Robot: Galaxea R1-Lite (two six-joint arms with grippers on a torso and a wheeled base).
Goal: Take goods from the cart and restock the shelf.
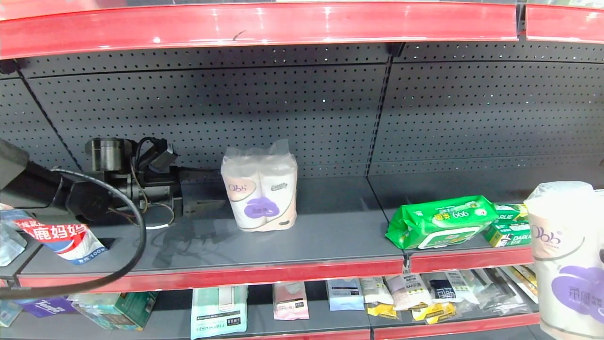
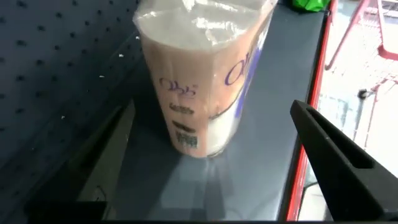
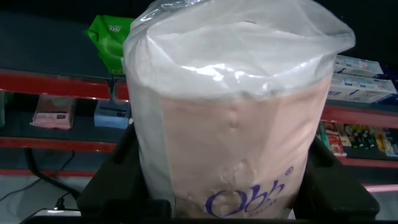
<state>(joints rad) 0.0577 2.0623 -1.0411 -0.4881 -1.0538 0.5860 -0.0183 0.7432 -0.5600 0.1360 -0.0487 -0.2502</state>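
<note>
A toilet paper pack (image 1: 259,189) stands on the shelf (image 1: 330,226) just before the wide left claw (image 2: 211,124); the right claw (image 3: 227,193) grips a second pack (image 3: 236,93).

two toilet-roll packs (image 1: 259,186) (image 1: 566,257), one wipes pack (image 1: 441,222)

The toilet-roll pack (image 1: 568,257) I'm holding runs off the right and bottom edges of the head view, and it covers my right gripper (image 3: 230,199) where they meet. A bag (image 1: 61,238) at far left is cropped; the lower-shelf packets (image 1: 377,295) are too small to identify.
</note>
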